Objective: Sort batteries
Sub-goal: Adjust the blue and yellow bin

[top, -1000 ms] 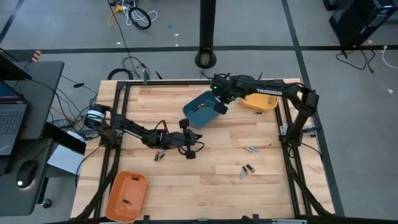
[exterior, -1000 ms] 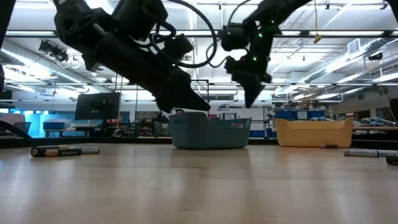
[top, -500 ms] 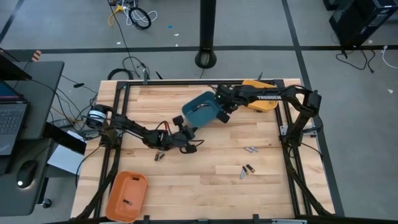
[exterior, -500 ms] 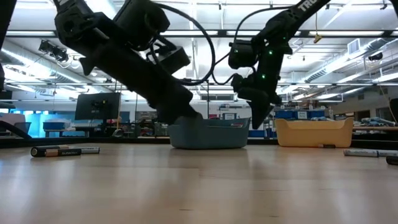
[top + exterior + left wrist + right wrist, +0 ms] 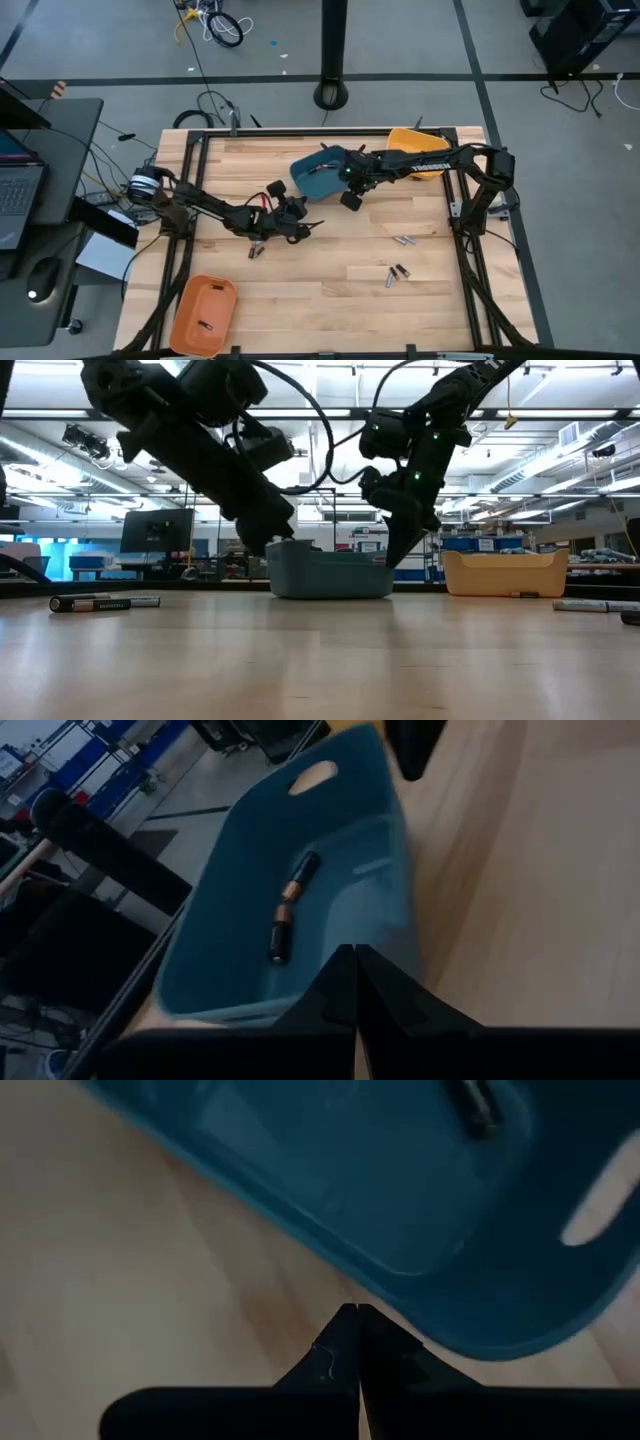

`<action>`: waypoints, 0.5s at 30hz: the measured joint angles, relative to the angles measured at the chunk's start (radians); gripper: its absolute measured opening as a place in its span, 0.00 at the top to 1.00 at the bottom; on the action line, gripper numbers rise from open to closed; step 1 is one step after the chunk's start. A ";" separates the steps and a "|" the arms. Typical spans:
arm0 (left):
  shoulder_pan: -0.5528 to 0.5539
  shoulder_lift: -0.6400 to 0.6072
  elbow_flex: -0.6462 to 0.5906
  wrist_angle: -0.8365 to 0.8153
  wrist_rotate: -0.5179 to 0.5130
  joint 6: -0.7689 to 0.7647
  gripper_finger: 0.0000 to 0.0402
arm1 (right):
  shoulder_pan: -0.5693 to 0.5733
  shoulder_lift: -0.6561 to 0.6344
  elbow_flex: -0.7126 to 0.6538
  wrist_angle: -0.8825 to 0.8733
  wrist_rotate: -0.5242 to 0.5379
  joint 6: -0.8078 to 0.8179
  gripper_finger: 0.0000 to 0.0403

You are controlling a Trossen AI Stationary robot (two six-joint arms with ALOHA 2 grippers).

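The blue bin (image 5: 318, 172) stands on the wooden table at the far middle, with two batteries (image 5: 285, 915) lying on its floor. My right gripper (image 5: 349, 200) is shut, points steeply down, and has its tips at the bin's near right corner. My left gripper (image 5: 306, 222) is also shut, slants toward the bin from the near left, and holds nothing. Loose batteries lie on the table at the near left (image 5: 255, 250), right of middle (image 5: 403, 240) and just nearer from there (image 5: 395, 273). My right gripper has its shut fingertips (image 5: 355, 1315) at the outer wall of the blue bin (image 5: 400, 1270), near its right near corner. They come from above, slanting down. The bin rests flat on the table. My left gripper's shut tips (image 5: 355, 960) stand at the bin's near wall (image 5: 390, 910); I cannot tell whether they touch.
An orange bin (image 5: 205, 312) with one battery in it sits at the near left corner. A yellow bin (image 5: 428, 168) stands at the far right, partly under my right arm. The near middle of the table is bare wood.
My right gripper has come down from above the blue bin toward the near edge, ending beside the bin's right near corner. My left gripper has tipped up to point more level at the bin. The bin has slid a little toward the table's left edge.
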 joint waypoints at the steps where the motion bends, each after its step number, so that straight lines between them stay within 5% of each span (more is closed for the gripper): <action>1: 0.000 -0.013 0.000 -0.018 0.000 0.000 0.99 | 0.009 -0.005 0.000 -0.001 0.000 -0.005 0.98; 8: 0.001 -0.093 -0.016 -0.102 0.030 -0.001 0.99 | 0.061 -0.124 0.000 -0.086 0.122 -0.004 0.98; 15: -0.002 -0.113 -0.148 0.254 0.459 0.002 0.99 | 0.001 -0.166 -0.089 0.017 0.242 0.065 0.98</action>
